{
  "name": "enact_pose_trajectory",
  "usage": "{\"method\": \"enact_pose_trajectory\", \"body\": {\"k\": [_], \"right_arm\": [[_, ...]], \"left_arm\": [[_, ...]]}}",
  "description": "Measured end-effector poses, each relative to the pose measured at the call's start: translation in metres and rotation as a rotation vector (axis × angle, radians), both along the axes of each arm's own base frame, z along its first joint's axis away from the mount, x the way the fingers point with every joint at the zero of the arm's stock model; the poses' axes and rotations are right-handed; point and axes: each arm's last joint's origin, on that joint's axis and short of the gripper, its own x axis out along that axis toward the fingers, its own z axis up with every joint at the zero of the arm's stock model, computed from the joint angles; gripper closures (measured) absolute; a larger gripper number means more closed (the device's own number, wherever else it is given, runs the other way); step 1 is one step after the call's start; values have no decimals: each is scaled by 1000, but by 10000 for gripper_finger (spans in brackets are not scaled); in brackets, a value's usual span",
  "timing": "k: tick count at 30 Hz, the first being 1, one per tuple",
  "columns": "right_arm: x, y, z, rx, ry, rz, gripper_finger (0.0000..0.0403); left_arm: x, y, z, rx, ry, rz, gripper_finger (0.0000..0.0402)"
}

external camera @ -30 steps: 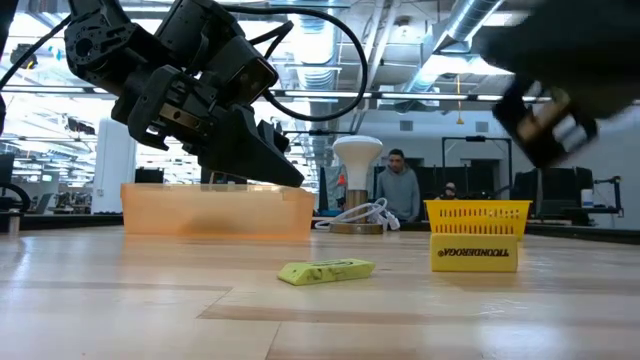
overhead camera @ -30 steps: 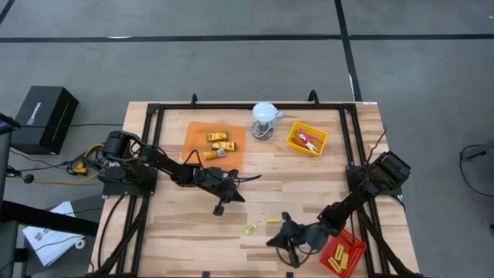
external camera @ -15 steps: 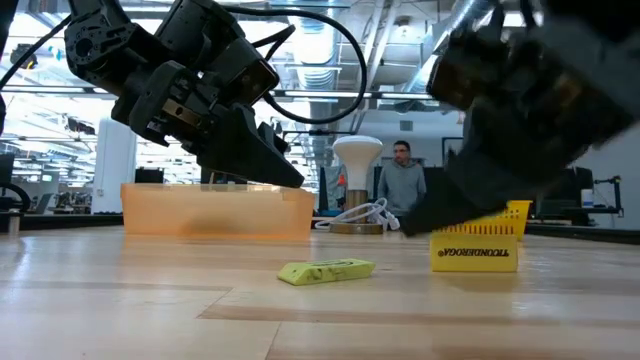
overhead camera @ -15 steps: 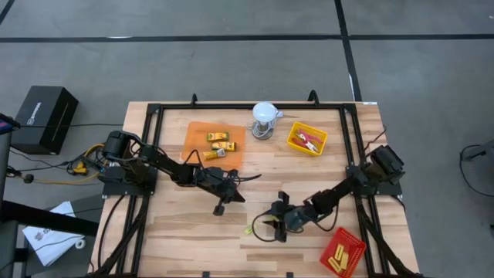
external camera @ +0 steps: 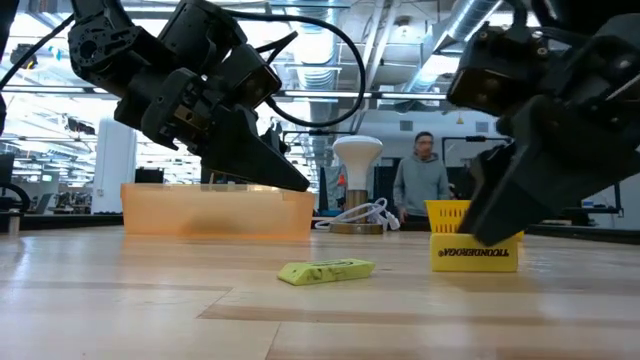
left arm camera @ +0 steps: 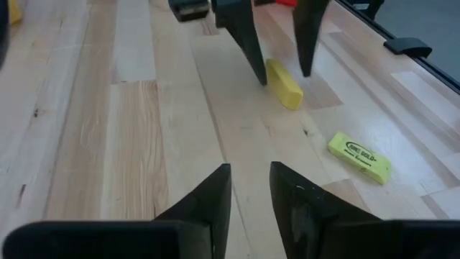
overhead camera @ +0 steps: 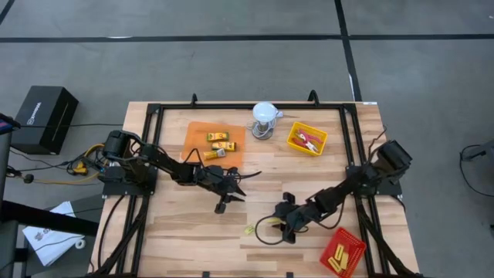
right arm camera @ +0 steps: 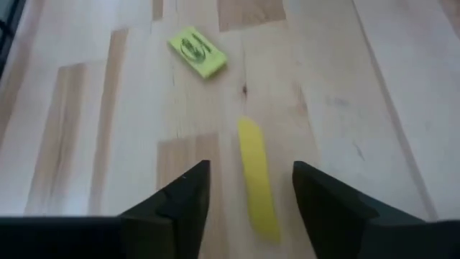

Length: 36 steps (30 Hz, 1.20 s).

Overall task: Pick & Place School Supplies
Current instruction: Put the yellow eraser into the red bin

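A lettered yellow block (right arm camera: 257, 176) stands on its long narrow edge on the wooden table, and my right gripper (right arm camera: 251, 198) stands open over it. One finger is on each side of the block, with a gap showing on both sides. A lime-yellow eraser (overhead camera: 250, 229) lies just beside it, flat. My left gripper (overhead camera: 229, 198) hovers open and empty over the table's middle, pointing at the block (left arm camera: 284, 83). More yellow packets (overhead camera: 220, 141) lie in the orange tray (overhead camera: 197, 135).
A yellow basket (overhead camera: 307, 139) with red-handled tools stands at the back right. A white domed object (overhead camera: 265, 116) is at the back centre. A red tray (overhead camera: 343, 255) with yellow packets sits at the near right corner. In the low view a person (external camera: 422, 185) stands beyond the table.
My right gripper has swung from beside the red tray toward the table's far edge and come over the yellow block, tipping more steeply downward. The block and the eraser have stayed where they were.
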Motion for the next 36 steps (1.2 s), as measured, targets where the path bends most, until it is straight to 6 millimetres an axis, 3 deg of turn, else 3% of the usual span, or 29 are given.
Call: {"method": "enact_pose_trajectory", "body": {"k": [8, 21, 24, 28, 36], "right_arm": [[-7, 3, 5, 28, 36, -23, 279], [-6, 3, -5, 28, 61, -36, 261], [-6, 3, -6, 18, 63, -31, 294], [-6, 2, -6, -19, 62, -9, 375], [-5, 2, -5, -66, 38, 32, 379]], "left_arm": [[0, 0, 0, 0, 0, -1, 310], [0, 0, 0, -1, 1, -1, 311], [0, 0, 0, -1, 1, -1, 311], [0, 0, 0, -1, 1, -1, 311], [0, 0, 0, -1, 0, -1, 311]]}}
